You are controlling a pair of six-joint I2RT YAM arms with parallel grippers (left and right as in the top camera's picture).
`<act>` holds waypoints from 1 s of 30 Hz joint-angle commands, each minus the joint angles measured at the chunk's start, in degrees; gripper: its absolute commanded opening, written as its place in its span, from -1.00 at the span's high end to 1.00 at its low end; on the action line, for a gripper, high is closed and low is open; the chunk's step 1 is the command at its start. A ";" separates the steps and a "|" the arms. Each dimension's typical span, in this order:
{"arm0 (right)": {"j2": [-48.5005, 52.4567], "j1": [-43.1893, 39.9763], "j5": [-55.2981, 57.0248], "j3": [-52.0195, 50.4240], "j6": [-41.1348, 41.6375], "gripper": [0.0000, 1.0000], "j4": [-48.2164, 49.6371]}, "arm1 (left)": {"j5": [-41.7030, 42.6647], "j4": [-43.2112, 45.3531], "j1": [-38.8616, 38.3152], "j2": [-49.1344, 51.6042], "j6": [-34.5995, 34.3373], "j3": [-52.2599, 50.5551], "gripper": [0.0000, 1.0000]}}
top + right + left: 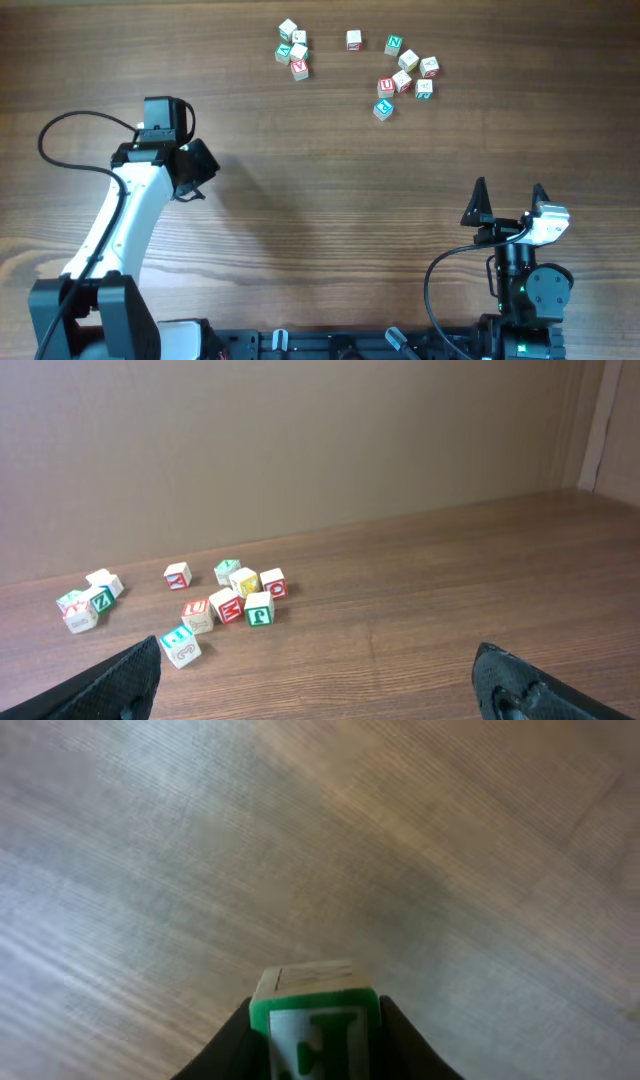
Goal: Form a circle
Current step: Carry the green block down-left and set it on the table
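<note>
Brown wood-grain laminate covers the whole tabletop [330,200], its streaks running lengthwise, with a dull glare across it in the left wrist view. In the right wrist view a plain beige wall [300,440] rises behind the far edge, with a paler vertical strip [612,430] at the far right corner. On the left half, the white left arm [128,210] reaches in from the near left corner, and the left gripper [192,165] hangs over bare wood, well apart from the cubes by the far edge. Its black fingers [225,1048] are clamped on a green-bordered pale wooden letter cube [315,1020], whose printed face is turned toward the wrist camera. Near the far edge, a little left of the middle, sits the circle [298,52]: a tight clump of small pale wooden letter cubes touching one another, one with green print. Just right of it a lone red-printed cube [354,39] stands apart. Further right is a loose scatter of letter cubes [408,62] printed in red, green, yellow and blue. By the near edge on the right half, the right gripper [508,203] has its black pointed fingers spread wide apart over bare wood, well apart from every cube.
</note>
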 commanded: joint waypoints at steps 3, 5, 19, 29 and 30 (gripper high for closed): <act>-0.26 0.24 0.94 -0.07 -1.03 -1.00 0.15 | 0.39 5.33 0.20 0.46 0.09 -3.69 0.82; -0.26 0.24 0.96 -0.07 -1.01 -1.00 0.15 | 0.13 8.13 0.22 0.48 0.33 -6.34 0.79; -0.26 0.24 0.94 -0.07 -1.01 -0.99 0.15 | -0.87 26.51 0.20 0.50 7.63 -11.17 0.65; -0.26 0.24 0.94 -0.07 -1.01 -1.00 0.15 | -8.44 21.31 0.20 0.52 -17.51 -11.17 0.52; -0.26 0.24 0.96 -0.07 -1.01 -0.99 0.15 | -8.44 21.44 0.20 0.52 -21.55 -11.17 0.52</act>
